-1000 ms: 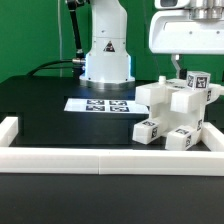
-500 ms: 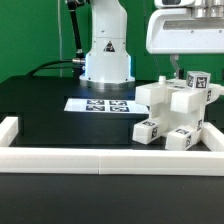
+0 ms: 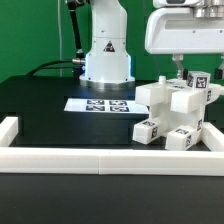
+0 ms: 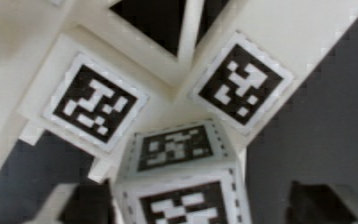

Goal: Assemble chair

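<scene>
The chair (image 3: 172, 112) is a cluster of chunky white tagged blocks on the black table at the exterior view's right. Its topmost block (image 3: 197, 82) carries a square tag. My gripper (image 3: 195, 70) hangs from its white hand straight over that block, fingers reaching down on either side. In the wrist view the tagged block (image 4: 185, 195) lies between my dark fingers (image 4: 64, 205), with a narrow dark gap showing only on the right, so the gripper (image 4: 197, 207) is open and straddles the block. More tagged faces (image 4: 91, 100) of the chair fill the wrist view beyond.
The marker board (image 3: 98, 104) lies flat in front of the arm's white base (image 3: 105, 55). A low white border rail (image 3: 100, 158) runs along the front and sides of the table.
The white hand has stayed in place over the chair. The fingers have come closer together around the top block.
</scene>
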`<state>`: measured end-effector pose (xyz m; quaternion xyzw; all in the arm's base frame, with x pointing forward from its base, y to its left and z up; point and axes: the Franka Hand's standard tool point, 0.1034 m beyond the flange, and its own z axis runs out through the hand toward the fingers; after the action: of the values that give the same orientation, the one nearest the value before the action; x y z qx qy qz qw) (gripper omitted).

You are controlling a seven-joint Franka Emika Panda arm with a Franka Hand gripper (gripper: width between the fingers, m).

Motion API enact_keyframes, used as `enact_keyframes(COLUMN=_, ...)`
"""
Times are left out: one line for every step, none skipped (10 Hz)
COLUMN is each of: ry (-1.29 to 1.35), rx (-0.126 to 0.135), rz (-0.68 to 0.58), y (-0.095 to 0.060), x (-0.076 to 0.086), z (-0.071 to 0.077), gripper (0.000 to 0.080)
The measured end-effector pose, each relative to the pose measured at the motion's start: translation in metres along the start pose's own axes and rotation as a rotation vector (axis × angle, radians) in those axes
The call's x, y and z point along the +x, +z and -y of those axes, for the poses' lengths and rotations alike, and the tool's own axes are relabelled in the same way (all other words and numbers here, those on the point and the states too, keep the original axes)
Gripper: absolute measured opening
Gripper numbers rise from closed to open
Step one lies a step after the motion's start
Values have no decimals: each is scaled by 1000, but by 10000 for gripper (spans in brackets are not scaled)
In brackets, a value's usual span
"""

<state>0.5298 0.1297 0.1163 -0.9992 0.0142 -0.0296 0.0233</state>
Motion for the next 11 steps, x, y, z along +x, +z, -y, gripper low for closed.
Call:
enact_keyframes(ry=0, rx=0, rz=0, y=0, x=0, z=0, gripper=284)
enact_keyframes(ry=1, rx=0, rz=0, y=0, x=0, z=0, gripper=284)
enact_keyframes(ry=9, rx=0, rz=0, y=0, x=0, z=0, gripper=288)
enact_keyframes(ry=38, rx=0, rz=0, y=0, x=0, z=-1, gripper=288)
enact_keyframes(ry=38, rx=0, rz=0, y=0, x=0, z=-1, gripper=288)
enact_keyframes(ry=43, rx=0, rz=0, y=0, x=0, z=-1, gripper=288)
enact_keyframes(ry=167, rx=2, rz=1, y=0, x=0, z=-1, gripper=288)
enact_keyframes(ry=252, rx=3, rz=5, y=0, x=2, z=-5, gripper=289)
enact_keyframes(ry=306, rx=7, rz=4, y=1, x=4, z=-8, gripper=289)
enact_keyframes(ry=384, rx=6, rz=5, y=1, x=4, z=-9, gripper=289)
enact_keyframes(ry=430, rx=5, rz=4, y=1, x=4, z=-10, gripper=289)
